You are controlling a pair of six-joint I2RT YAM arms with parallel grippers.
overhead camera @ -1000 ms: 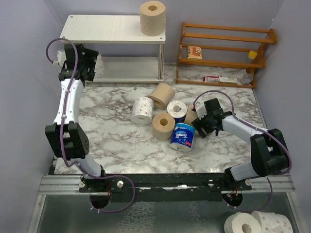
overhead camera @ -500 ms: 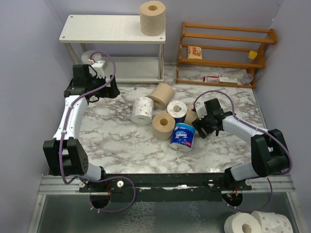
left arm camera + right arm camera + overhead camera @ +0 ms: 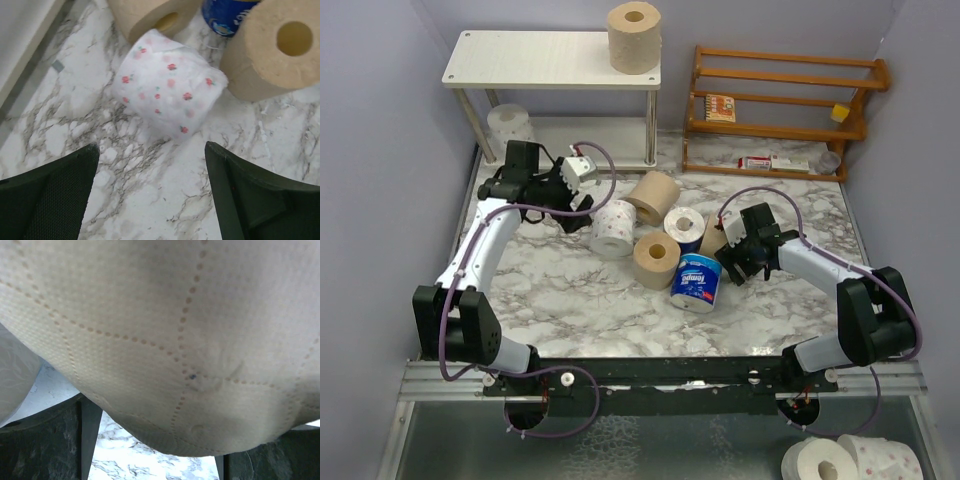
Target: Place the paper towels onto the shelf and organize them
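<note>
The white shelf point(image 3: 550, 58) stands at the back left. A tan roll point(image 3: 634, 37) sits on its top board and a pink-dotted white roll point(image 3: 508, 125) on its lower board. My left gripper point(image 3: 582, 203) point(image 3: 150, 200) is open and empty, just left of a second pink-dotted roll point(image 3: 613, 227) point(image 3: 170, 87) lying on the table. Beside that roll lie two tan rolls point(image 3: 653, 196) point(image 3: 656, 260) and two blue-wrapped rolls point(image 3: 684, 228) point(image 3: 697, 282). My right gripper point(image 3: 730, 245) is open beside a tan roll point(image 3: 713, 238) point(image 3: 165, 340), which fills the right wrist view.
An orange-brown wooden rack point(image 3: 785, 100) with small items stands at the back right. Two more rolls point(image 3: 840, 460) lie below the table's near edge at the bottom right. Walls close in on the left, right and back.
My left gripper let go of the pink-dotted roll on the lower shelf board, drew back, and swung right toward the dotted roll on the table. The right arm has not moved.
</note>
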